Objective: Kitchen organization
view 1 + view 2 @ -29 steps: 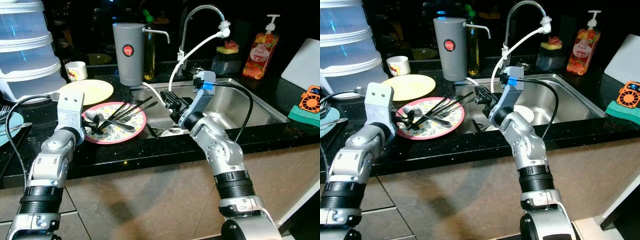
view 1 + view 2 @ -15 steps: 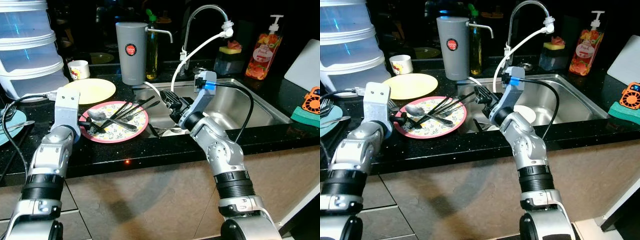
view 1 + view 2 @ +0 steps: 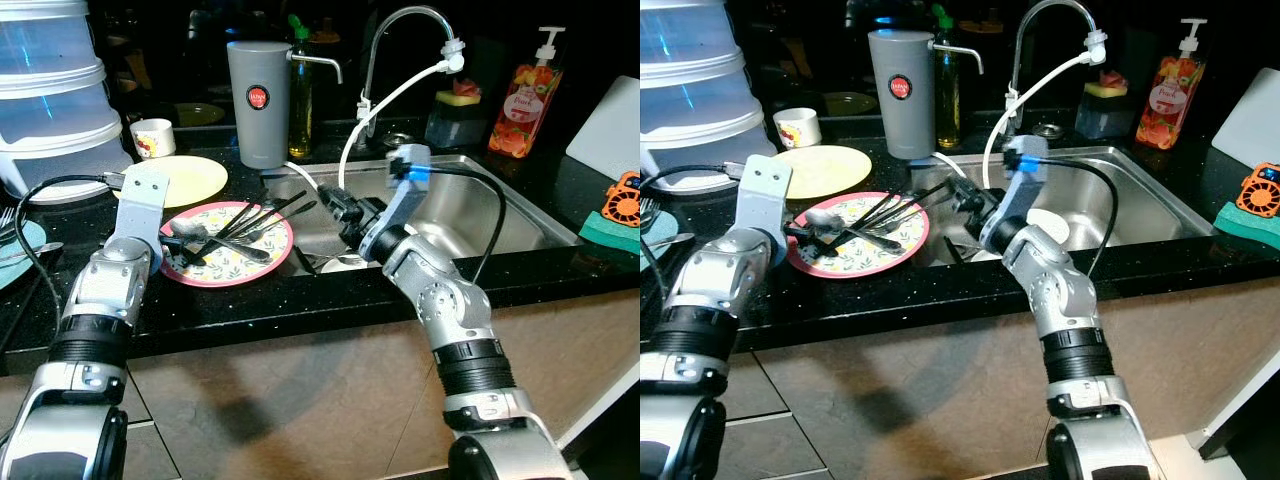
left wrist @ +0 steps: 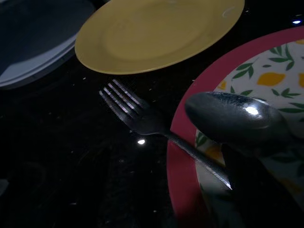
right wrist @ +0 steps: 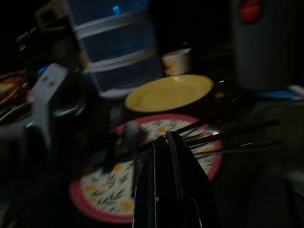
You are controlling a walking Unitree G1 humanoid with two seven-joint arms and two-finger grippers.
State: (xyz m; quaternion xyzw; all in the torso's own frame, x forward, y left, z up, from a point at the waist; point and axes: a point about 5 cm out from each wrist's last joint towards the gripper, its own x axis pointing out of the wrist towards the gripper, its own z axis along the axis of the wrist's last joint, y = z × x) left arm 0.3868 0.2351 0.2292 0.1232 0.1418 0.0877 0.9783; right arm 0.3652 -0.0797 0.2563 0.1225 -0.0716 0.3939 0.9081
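cutlery heaped on patterned plate (image 3: 228, 246), left gripper at its rim, right one high over the sink
left gripper (image 3: 172, 250) at the plate's 9 o'clock edge, fingers low by a spoon (image 4: 237, 122) and fork (image 4: 142, 118); cannot tell if they grip or gape. fork lies half off the rim, tines on black counter (image 3: 250, 305), likely easiest to take first. right gripper (image 3: 335, 200) over the sink (image 3: 480, 215) edge off the plate's 3 o'clock, fingers pressed together, empty, aimed at dark utensil handles (image 3: 275, 212) fanned toward 2 o'clock. yellow plate (image 3: 180, 180) at 11 o'clock is bare; grey canister (image 3: 258, 105) at 12. sink holds a white dish (image 3: 1048, 225)
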